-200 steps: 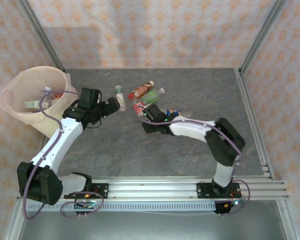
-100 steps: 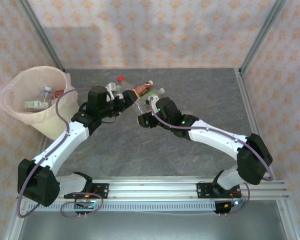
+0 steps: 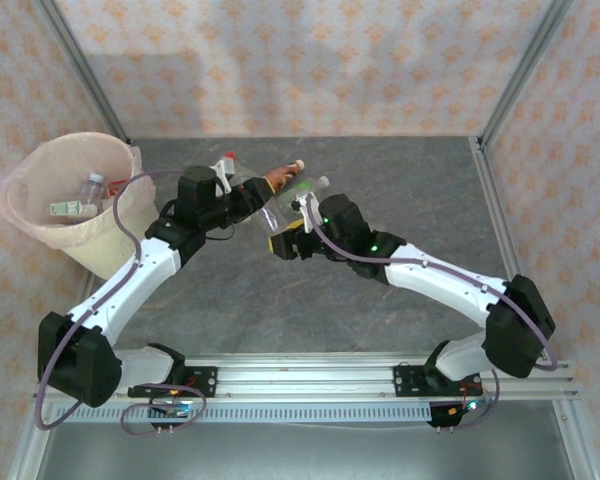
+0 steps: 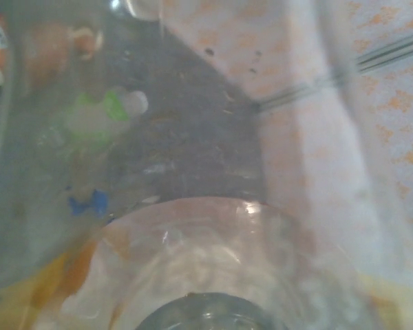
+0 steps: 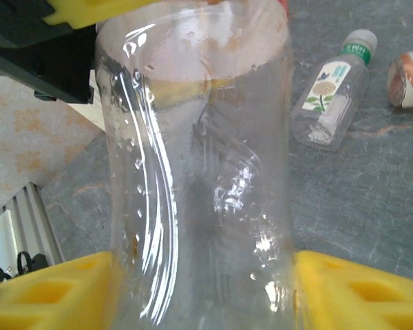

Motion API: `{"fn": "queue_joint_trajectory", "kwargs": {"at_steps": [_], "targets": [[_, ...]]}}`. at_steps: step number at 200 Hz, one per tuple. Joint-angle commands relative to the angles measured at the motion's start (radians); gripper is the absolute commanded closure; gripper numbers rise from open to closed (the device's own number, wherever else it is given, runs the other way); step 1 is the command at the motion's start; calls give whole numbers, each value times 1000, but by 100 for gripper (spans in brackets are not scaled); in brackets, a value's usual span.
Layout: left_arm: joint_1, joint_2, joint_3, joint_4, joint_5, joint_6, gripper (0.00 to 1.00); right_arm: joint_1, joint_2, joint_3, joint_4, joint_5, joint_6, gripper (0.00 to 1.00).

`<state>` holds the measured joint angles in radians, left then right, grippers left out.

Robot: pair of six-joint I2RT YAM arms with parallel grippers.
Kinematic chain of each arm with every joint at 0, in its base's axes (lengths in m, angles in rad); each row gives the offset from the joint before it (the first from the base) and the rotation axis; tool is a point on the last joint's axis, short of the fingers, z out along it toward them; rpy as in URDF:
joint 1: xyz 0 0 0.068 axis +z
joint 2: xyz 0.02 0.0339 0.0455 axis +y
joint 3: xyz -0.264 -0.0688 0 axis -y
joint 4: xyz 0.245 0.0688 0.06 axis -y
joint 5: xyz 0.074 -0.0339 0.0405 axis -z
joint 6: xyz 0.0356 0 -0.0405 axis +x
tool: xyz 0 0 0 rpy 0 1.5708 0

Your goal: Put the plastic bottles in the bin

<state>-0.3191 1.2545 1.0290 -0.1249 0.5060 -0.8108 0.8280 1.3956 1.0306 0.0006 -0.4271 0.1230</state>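
Note:
A clear, red-labelled plastic bottle (image 3: 265,208) with a red cap (image 3: 228,157) hangs above the table between both arms. My right gripper (image 3: 283,240) is shut on its lower body; in the right wrist view the yellow fingers (image 5: 48,289) press both sides of the bottle (image 5: 199,172). My left gripper (image 3: 242,195) is closing on the same bottle higher up, its yellow finger (image 5: 89,10) against the wall. The bottle (image 4: 213,254) blurs the left wrist view. The cream bin (image 3: 30,215) stands at the far left and holds a few bottles (image 3: 92,185).
On the table behind the grippers lie an orange-red bottle (image 3: 280,178) and a green one (image 3: 302,187). A white-label, green-capped bottle (image 5: 334,93) and an orange one (image 5: 407,79) lie beyond my right fingers. Metal frame posts (image 3: 80,70) edge the table.
The right arm picked the clear bottle up off the table and carried it left. The left gripper swung right from its open stance and began closing on the same bottle.

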Motion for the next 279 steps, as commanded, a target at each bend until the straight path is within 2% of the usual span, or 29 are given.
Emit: {"fn": "queue_joint_trajectory", "kwargs": {"at_steps": [1, 25, 57, 88, 104, 145, 167, 197, 230, 248, 269, 276, 279], "targets": [[9, -68, 129, -169, -123, 151, 41, -7, -88, 2, -24, 103, -9, 19], [35, -94, 288, -405, -298, 268, 42, -54, -176, -15, -105, 303, 30, 0], [95, -132, 476, -610, -573, 408, 41, -180, -269, -64, -228, 436, 70, 0], [192, -171, 588, -720, -934, 481, 41, -228, -260, -79, -271, 538, -137, 1], [296, -176, 614, -743, -1002, 492, 41, -269, -221, -61, -285, 479, -243, 1], [578, -84, 664, -766, -890, 474, 43, -338, -80, 10, -351, 336, -449, 1], [691, -5, 702, -747, -752, 437, 45, -342, -34, 34, -375, 312, -486, 1], [730, 101, 748, -743, -636, 410, 45, -355, 17, 44, -424, 271, -575, 2], [730, 236, 788, -841, -478, 372, 43, -396, 78, 86, -503, 242, -678, 3], [730, 277, 781, -861, -408, 360, 36, -414, 117, 133, -558, 238, -716, 3], [730, 288, 781, -893, -418, 348, 15, -427, 164, 175, -604, 243, -758, 4], [730, 282, 780, -898, -433, 345, 2, -431, 177, 184, -617, 246, -770, 4], [730, 278, 781, -899, -440, 345, 0, -433, 183, 187, -622, 246, -778, 4]]}}
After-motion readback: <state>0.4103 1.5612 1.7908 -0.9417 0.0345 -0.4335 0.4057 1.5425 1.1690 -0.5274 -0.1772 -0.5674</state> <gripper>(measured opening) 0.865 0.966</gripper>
